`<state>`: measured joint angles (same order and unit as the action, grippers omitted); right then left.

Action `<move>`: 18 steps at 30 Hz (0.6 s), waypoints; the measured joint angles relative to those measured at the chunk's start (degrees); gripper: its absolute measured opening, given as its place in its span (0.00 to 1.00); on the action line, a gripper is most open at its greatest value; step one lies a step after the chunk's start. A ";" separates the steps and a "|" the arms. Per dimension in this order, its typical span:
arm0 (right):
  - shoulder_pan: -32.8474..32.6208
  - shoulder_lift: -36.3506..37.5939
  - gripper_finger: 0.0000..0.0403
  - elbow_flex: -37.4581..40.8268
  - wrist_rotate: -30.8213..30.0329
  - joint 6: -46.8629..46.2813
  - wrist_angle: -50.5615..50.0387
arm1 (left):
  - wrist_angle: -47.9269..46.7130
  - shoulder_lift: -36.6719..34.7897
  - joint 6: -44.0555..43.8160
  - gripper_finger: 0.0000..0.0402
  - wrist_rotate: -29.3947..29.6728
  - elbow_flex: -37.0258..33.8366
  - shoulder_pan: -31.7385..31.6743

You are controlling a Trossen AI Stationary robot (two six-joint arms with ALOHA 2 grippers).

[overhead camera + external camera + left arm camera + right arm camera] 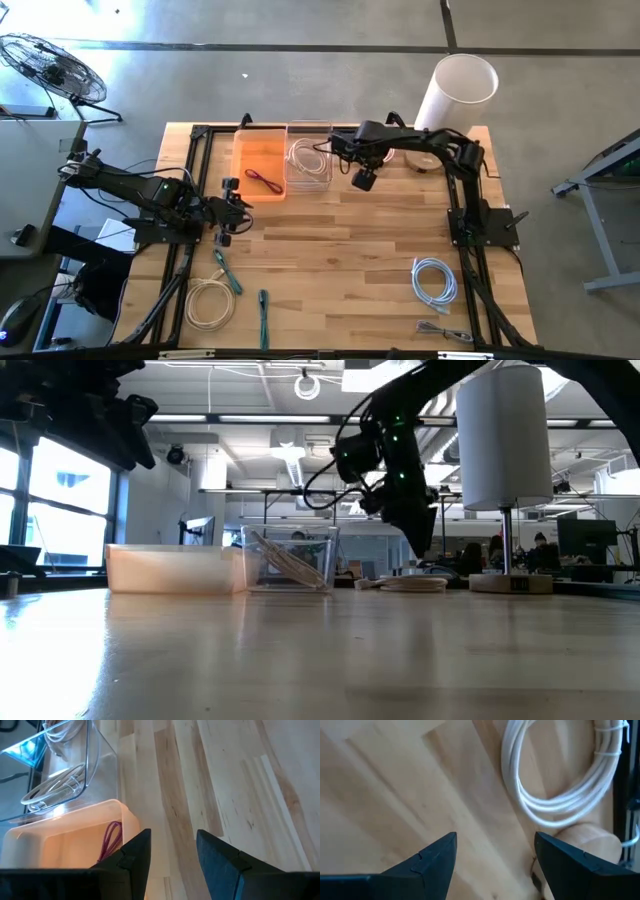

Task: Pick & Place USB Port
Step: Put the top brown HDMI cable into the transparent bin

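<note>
Beside the clear plastic bin (309,160), we hold the right gripper (492,855) wide, empty; loose cables remain on the wooden surface (340,260).

left pincer (172,855) agape, right pincer (495,855) agape

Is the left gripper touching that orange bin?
Apart. In the high view, bare table shows between the left gripper and the orange bin; the left wrist view shows its fingers open and empty.

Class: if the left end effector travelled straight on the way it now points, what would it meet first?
Probably the bare wooden table top, ahead of the open left end effector; the clear bin lies off to the side. Depth is uncertain.
</note>
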<state>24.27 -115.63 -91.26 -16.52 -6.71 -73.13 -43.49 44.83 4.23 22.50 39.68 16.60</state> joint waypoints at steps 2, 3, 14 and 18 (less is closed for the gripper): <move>0.68 0.00 0.64 1.58 -0.80 1.09 2.40 | 0.01 -0.01 0.00 0.38 0.55 0.00 0.00; 1.10 0.00 0.64 2.16 -1.04 1.77 3.56 | 0.01 0.00 0.00 0.38 0.77 0.00 0.00; 6.43 0.00 0.64 3.30 0.43 3.11 11.07 | 0.04 -0.01 0.00 0.38 2.38 0.00 0.00; 7.91 0.00 0.64 3.30 1.81 2.99 12.09 | 0.05 0.00 0.00 0.38 2.62 0.00 0.00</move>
<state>32.18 -115.63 -87.96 -14.71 -3.72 -61.05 -43.44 44.83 4.23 25.12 39.68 16.60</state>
